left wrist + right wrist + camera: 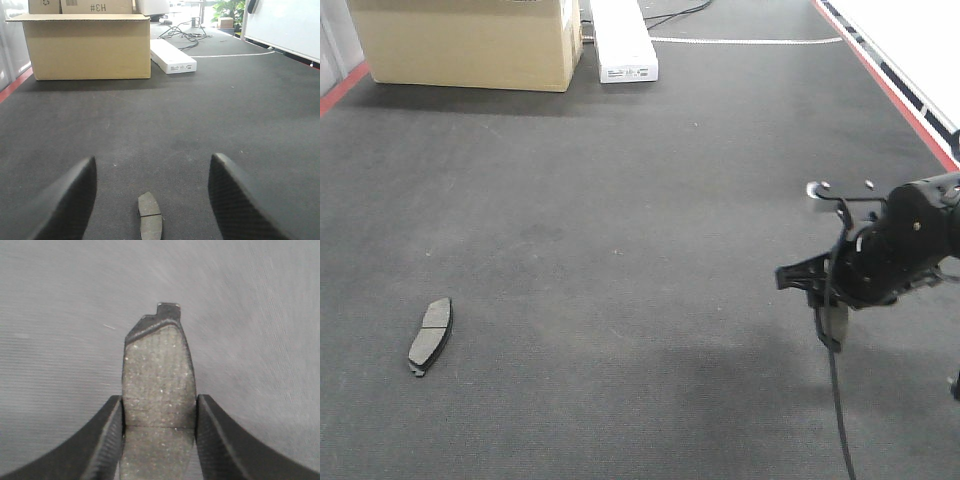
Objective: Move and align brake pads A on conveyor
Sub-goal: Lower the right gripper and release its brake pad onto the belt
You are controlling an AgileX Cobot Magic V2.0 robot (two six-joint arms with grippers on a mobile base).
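Observation:
One brake pad (430,335), flat and dark grey, lies on the dark conveyor (620,250) at the front left. In the left wrist view this pad (150,216) lies on the belt between and below the wide-open fingers of my left gripper (152,167), which does not touch it. My right gripper (828,300) hovers above the belt at the right, shut on a second brake pad (834,328) that hangs down from it. In the right wrist view the fingers (107,432) of my right gripper (160,407) clamp this pad (157,365) at its middle groove. Other pads are out of view.
A cardboard box (470,40) and a long white box (623,40) stand at the belt's far end. Red edge strips (890,95) run along the belt sides. A white surface (920,40) lies beyond the right strip. A cable (840,420) hangs under the right arm.

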